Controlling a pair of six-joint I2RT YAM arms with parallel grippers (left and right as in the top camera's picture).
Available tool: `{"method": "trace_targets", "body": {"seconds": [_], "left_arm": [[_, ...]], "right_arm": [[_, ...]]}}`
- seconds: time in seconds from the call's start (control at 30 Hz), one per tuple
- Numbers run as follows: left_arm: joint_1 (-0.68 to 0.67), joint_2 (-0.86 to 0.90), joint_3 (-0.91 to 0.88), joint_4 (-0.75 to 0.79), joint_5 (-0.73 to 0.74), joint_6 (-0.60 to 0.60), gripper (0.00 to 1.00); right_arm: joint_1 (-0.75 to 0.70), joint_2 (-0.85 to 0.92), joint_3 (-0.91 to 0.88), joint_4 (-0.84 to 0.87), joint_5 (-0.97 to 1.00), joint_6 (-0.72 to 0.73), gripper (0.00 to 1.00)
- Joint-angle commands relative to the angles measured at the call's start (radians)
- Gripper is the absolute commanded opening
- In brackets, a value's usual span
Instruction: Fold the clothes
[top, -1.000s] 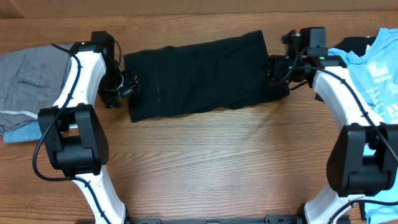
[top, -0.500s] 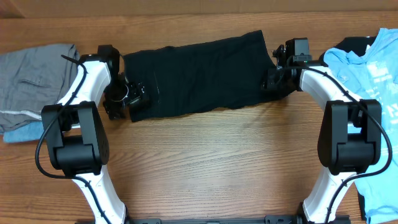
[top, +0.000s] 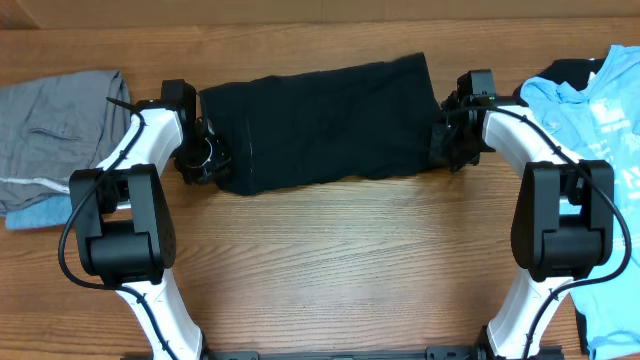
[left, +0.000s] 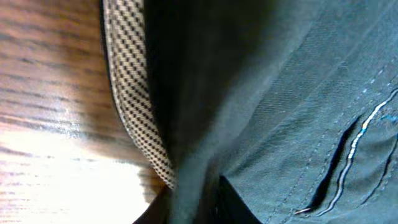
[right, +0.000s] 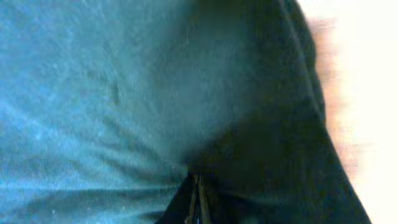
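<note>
**Q:** Overall, what is laid out, and where is the work item?

**A:** A wooden table (top: 320, 260) is shown from overhead. The black shorts (top: 320, 120) are spread flat across its far middle, lying lengthwise from left to right. A grey garment (top: 50, 120) is stacked on a blue piece (top: 35, 213) at the left edge. A light blue T-shirt (top: 600, 110) is heaped at the right edge.

**Q:** What is reported for the end effectors?

**A:** The left gripper (top: 208, 160) is set at the left end of the shorts, and the right gripper (top: 447, 143) at the right end. In the right wrist view the jaws are seen fully closed, with dark cloth gathered in wrinkles between them. In the left wrist view the cloth and the pale checked waistband (left: 134, 106) are drawn down into the jaws, so a closed pinch on the shorts is judged there (the fingertips themselves are largely hidden by fabric).

**Q:** How far along is the task?

**A:** An early stage is judged for this garment. Both ends are gripped, but no fold is visible in the shorts. The T-shirt is unfolded. The left stack is judged possibly finished, though this cannot be confirmed.
</note>
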Motion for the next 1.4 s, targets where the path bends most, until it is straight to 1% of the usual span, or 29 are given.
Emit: {"method": "trace_targets", "body": {"seconds": [0.0, 0.07, 0.17, 0.23, 0.33, 0.37, 0.4, 0.43, 0.47, 0.5, 0.57, 0.63, 0.67, 0.7, 0.73, 0.77, 0.8, 0.83, 0.87, 0.9, 0.93, 1.03, 1.07, 1.1, 1.13, 1.17, 1.2, 1.3, 1.37], "left_arm": [[-0.006, 0.024, -0.018, 0.06, -0.1, 0.036, 0.12], [-0.006, 0.024, -0.013, 0.091, -0.115, 0.064, 0.06], [-0.006, 0.024, 0.019, 0.104, -0.139, 0.08, 0.07], [-0.005, 0.024, 0.069, 0.097, -0.161, 0.103, 0.11], [-0.005, 0.024, 0.185, 0.043, -0.157, 0.136, 0.25], [-0.005, 0.024, 0.238, 0.014, -0.156, 0.151, 0.59], [-0.006, 0.024, 0.262, 0.001, -0.156, 0.154, 0.81], [-0.006, 0.024, 0.286, -0.01, -0.156, 0.154, 0.91], [-0.006, 0.024, 0.314, -0.023, -0.156, 0.153, 1.0], [-0.006, 0.024, 0.352, -0.042, -0.155, 0.153, 1.0], [-0.007, 0.024, 0.407, -0.074, -0.15, 0.153, 1.0], [-0.008, 0.024, 0.454, -0.091, -0.099, 0.153, 1.0], [-0.008, 0.024, 0.467, -0.088, -0.046, 0.15, 1.0], [-0.009, 0.024, 0.47, -0.067, 0.026, 0.14, 0.96], [-0.015, 0.024, 0.468, -0.04, 0.085, 0.126, 0.85], [-0.028, 0.027, 0.456, -0.005, 0.097, 0.114, 0.73], [-0.046, 0.029, 0.437, 0.031, 0.08, 0.112, 0.71], [-0.061, 0.03, 0.423, 0.051, 0.055, 0.112, 0.75], [-0.079, 0.03, 0.411, 0.061, 0.02, 0.112, 0.81], [-0.098, 0.03, 0.408, 0.055, -0.027, 0.111, 0.94], [-0.11, 0.03, 0.408, 0.046, -0.055, 0.111, 1.0], [-0.118, 0.03, 0.408, 0.008, -0.067, 0.095, 1.0], [-0.118, 0.03, 0.408, -0.01, -0.066, 0.072, 1.0], [-0.119, 0.03, 0.408, -0.029, -0.049, 0.056, 1.0], [-0.121, 0.03, 0.408, -0.039, -0.021, 0.057, 1.0], [-0.124, 0.03, 0.408, -0.053, 0.006, 0.057, 1.0], [-0.129, 0.03, 0.408, -0.072, 0.029, 0.057, 1.0], [-0.138, 0.03, 0.408, -0.125, 0.016, 0.06, 1.0], [-0.138, 0.03, 0.408, -0.166, -0.035, 0.06, 1.0]], "right_arm": [[-0.001, 0.014, -0.008, -0.08, 0.011, 0.074, 0.04], [-0.001, 0.014, -0.008, -0.161, 0.025, 0.126, 0.04], [0.0, 0.014, -0.008, -0.256, 0.024, 0.166, 0.04], [0.006, 0.014, -0.008, -0.302, 0.025, 0.186, 0.04], [0.026, 0.006, -0.005, -0.295, 0.024, 0.188, 0.04], [0.03, -0.012, 0.012, -0.277, 0.024, 0.188, 0.04], [0.029, -0.025, 0.031, -0.274, 0.024, 0.185, 0.04], [0.029, -0.042, 0.058, -0.274, 0.025, 0.179, 0.04], [0.029, -0.065, 0.094, -0.275, 0.024, 0.18, 0.04], [0.029, -0.105, 0.151, -0.278, 0.024, 0.18, 0.04], [0.029, -0.155, 0.219, -0.264, 0.024, 0.18, 0.07], [0.029, -0.196, 0.269, -0.212, 0.023, 0.18, 0.31], [0.03, -0.204, 0.278, -0.183, 0.017, 0.18, 0.46], [0.031, -0.211, 0.28, -0.126, 0.014, 0.18, 0.58], [0.031, -0.21, 0.279, -0.08, 0.016, 0.18, 0.62], [0.031, -0.204, 0.269, -0.034, 0.017, 0.18, 0.62], [0.031, -0.201, 0.251, 0.007, 0.017, 0.18, 0.64], [0.031, -0.198, 0.23, 0.039, 0.016, 0.181, 0.64], [0.031, -0.196, 0.21, 0.053, 0.007, 0.18, 0.64], [0.032, -0.195, 0.19, 0.045, -0.024, 0.18, 0.61], [0.032, -0.195, 0.182, 0.032, -0.055, 0.167, 0.59], [0.052, -0.195, 0.169, 0.012, -0.228, 0.005, 0.56], [0.066, -0.195, 0.168, 0.015, -0.275, -0.036, 0.5], [0.083, -0.193, 0.164, 0.031, -0.279, -0.039, 0.41], [0.096, -0.193, 0.164, 0.037, -0.279, -0.038, 0.19], [0.114, -0.187, 0.164, 0.041, -0.28, -0.038, 0.08], [0.135, -0.183, 0.164, 0.035, -0.28, -0.037, 0.04], [0.192, -0.169, 0.164, 0.002, -0.279, -0.037, 0.04], [0.235, -0.151, 0.164, -0.029, -0.28, -0.005, 0.04]]}}
